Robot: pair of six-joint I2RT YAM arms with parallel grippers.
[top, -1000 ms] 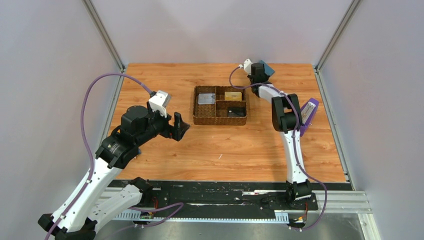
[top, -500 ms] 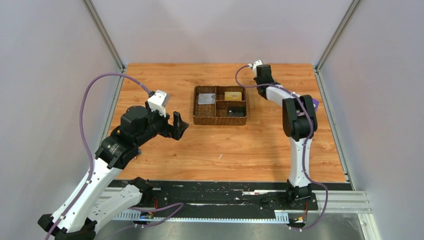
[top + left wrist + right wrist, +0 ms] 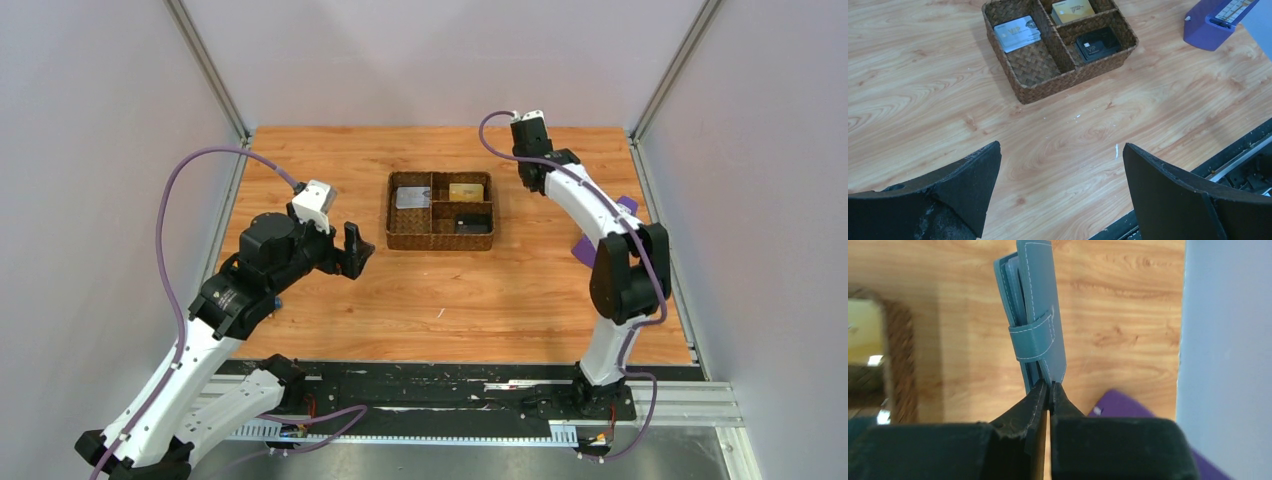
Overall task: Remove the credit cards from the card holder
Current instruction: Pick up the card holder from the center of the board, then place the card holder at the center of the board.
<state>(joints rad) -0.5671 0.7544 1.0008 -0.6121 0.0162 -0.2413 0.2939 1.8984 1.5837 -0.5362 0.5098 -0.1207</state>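
In the right wrist view the card holder (image 3: 1034,315), a blue wallet closed by a strap, hangs edge-on above the wood, with my right gripper (image 3: 1049,386) shut on its lower edge. From above, the right wrist (image 3: 531,140) covers it at the back right. Three stacks of credit cards lie in the brown woven tray (image 3: 440,241): a silver one (image 3: 411,197), a gold one (image 3: 466,191) and a black one (image 3: 472,224). My left gripper (image 3: 1060,146) hovers open and empty over bare wood, left of and nearer than the tray.
A purple metronome (image 3: 620,206) lies by the right wall, partly behind the right forearm, and shows in the left wrist view (image 3: 1213,22). Grey walls close the left, back and right sides. The black base rail (image 3: 450,385) runs along the near edge.
The right arm's elbow swung right and toward the near edge, and its wrist shifted right. The card holder, visible from above a second ago, is now under the wrist. The left arm barely moved.
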